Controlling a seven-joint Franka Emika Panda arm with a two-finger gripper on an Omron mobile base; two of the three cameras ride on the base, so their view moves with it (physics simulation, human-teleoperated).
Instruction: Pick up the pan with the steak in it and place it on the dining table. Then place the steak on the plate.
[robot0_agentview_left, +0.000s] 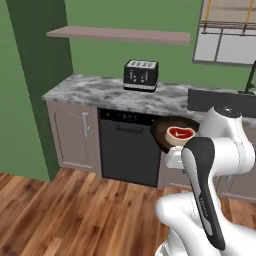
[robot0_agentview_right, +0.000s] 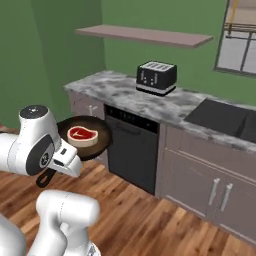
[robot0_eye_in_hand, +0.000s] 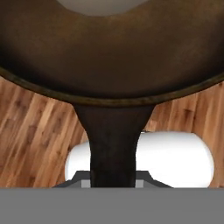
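- Pan (robot0_agentview_right: 87, 136) up in the air over the floor, tool (robot0_agentview_right: 56, 167) clamped on its handle (robot0_eye_in_hand: 113, 144).
- Steak (robot0_agentview_right: 82, 135) lies loose inside; a tilt or jerk could slide it out.

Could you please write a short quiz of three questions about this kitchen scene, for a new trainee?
1. True or false: the steak lies inside the pan.
2. Multiple choice: where is the pan now? A) on the marbled countertop B) carried in the air above the wooden floor C) in the sink
3. Fill in the blank: the black appliance standing on the countertop, below the wall shelf, is a ______.

Key:
1. True.
2. B. The hand view shows floor planks under the pan handle, and both base views show the pan in front of the dishwasher, off the countertop.
3. Toaster.
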